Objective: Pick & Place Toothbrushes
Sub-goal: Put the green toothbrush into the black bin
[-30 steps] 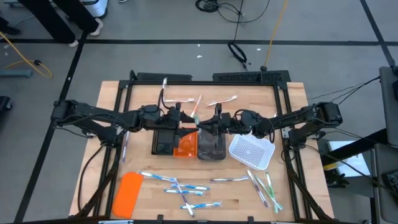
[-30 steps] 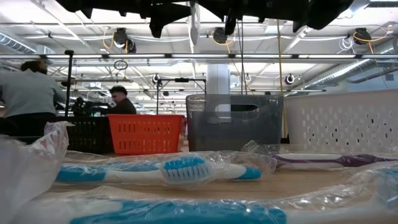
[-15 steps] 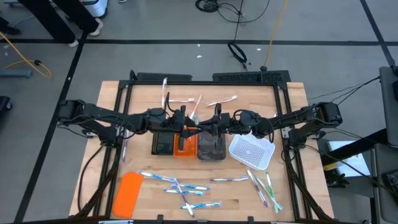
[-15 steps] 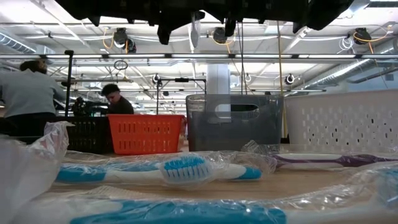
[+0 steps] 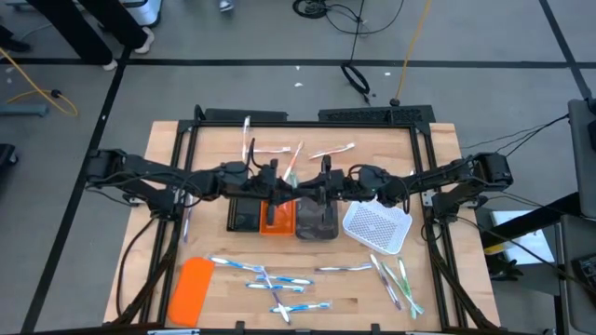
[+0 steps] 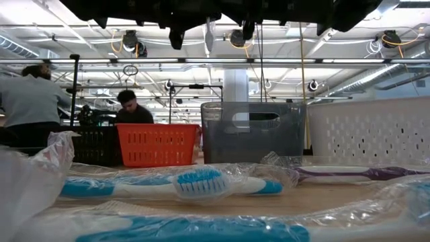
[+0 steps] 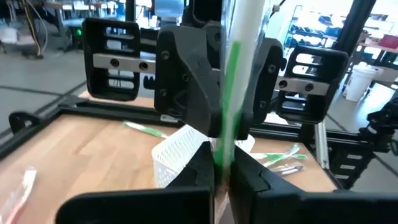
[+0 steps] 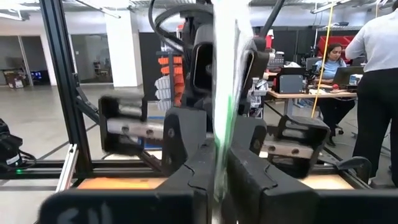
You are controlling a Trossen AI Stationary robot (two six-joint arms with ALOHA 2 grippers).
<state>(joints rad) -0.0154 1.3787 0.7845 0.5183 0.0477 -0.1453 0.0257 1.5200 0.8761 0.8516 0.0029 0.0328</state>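
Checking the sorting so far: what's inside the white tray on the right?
The white tray shows only its perforated floor in the high view; no toothbrush visible inside. The right arm covers just its upper edge.

four trays (image 5: 278, 217), roughly fifteen toothbrushes (image 5: 264, 271)

On my wooden table (image 5: 214, 140) four small trays sit in a row across the middle: black (image 5: 244, 213), orange (image 5: 279, 218), grey (image 5: 317, 222) and, at the right end, a white perforated one (image 5: 377, 226) turned at an angle. A flat orange slab (image 5: 191, 290) lies at the near left corner. Beyond the table, people (image 6: 30, 101) sit at desks in the room.
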